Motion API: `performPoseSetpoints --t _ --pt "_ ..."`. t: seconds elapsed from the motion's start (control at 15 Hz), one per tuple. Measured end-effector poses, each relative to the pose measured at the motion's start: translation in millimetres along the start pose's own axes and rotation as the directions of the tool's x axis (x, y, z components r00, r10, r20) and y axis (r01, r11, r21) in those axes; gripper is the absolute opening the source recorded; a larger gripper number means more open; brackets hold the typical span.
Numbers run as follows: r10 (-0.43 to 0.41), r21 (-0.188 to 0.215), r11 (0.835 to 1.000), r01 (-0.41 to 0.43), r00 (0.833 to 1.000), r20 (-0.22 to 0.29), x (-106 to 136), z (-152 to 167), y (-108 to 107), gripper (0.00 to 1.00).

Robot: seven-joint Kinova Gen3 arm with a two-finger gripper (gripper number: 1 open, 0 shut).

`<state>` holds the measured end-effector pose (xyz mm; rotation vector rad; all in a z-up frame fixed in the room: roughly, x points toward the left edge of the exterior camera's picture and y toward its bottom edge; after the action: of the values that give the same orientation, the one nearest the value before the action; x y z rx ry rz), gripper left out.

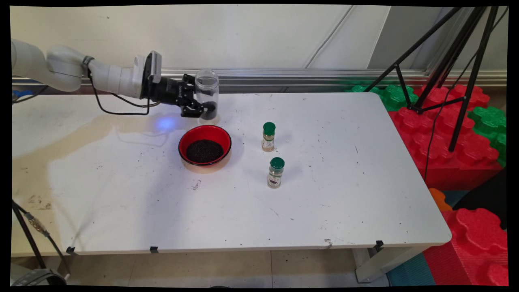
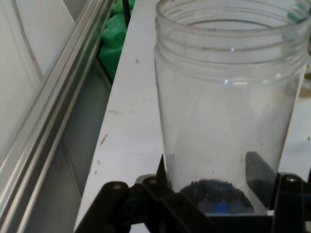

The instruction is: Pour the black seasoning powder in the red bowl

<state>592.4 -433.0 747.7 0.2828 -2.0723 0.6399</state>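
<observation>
The white arm (image 1: pixel 81 73) reaches in level from the left, behind the red bowl (image 1: pixel 205 145), with a black cable (image 1: pixel 117 105) drooping under it. Its black gripper (image 1: pixel 197 106) is clamped on the lower part of a clear plastic jar (image 1: pixel 206 94), one finger (image 2: pixel 260 177) showing on each side of the jar's base in the hand view. The jar stands upright, mouth open at the top and no lid on it, just behind the red bowl and a touch toward the wall. A small heap of dark grains (image 2: pixel 210 188) lies in its bottom; the rest of it is see-through. Whether its base rests on the white table (image 1: pixel 344 194) or hangs just above it I cannot tell.

The red bowl itself sits on the table near the middle, black-rimmed, with a flat layer of the same dark grains (image 1: pixel 204 151) inside.

To the right of the bowl stand two small spice bottles with green caps, both upright. The farther spice bottle (image 1: pixel 268 137) is level with the bowl; the nearer spice bottle (image 1: pixel 276 172) stands a little right of it and closer to the table's front edge. They are apart from each other and from the bowl.

Farther right, beyond the table's end, red and green foam blocks (image 1: pixel 450 134) are stacked on the floor, and a black tripod (image 1: pixel 454 61) stands over them.
</observation>
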Motion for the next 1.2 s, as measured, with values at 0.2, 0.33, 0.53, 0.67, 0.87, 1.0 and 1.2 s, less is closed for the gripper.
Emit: performPoseSetpoints --t 0.2,0.33,0.53,0.67,0.87,1.0,1.2 --pt "0.061 -0.005 0.998 -0.061 0.998 0.021 1 -7 0 0.00" --pt "0.104 -0.009 0.995 -0.103 0.994 0.033 2 -10 0 0.00" --pt "0.169 -0.016 0.986 -0.168 0.984 0.047 3 -14 -2 0.00" --pt "0.220 -0.023 0.975 -0.219 0.974 0.055 5 -15 -3 0.00" --pt "0.302 -0.036 0.953 -0.300 0.951 0.066 7 -16 -4 0.00" --pt "0.378 -0.048 0.925 -0.376 0.923 0.075 10 -17 -5 0.00" --pt "0.466 -0.063 0.884 -0.462 0.881 0.084 13 -18 -4 0.00"
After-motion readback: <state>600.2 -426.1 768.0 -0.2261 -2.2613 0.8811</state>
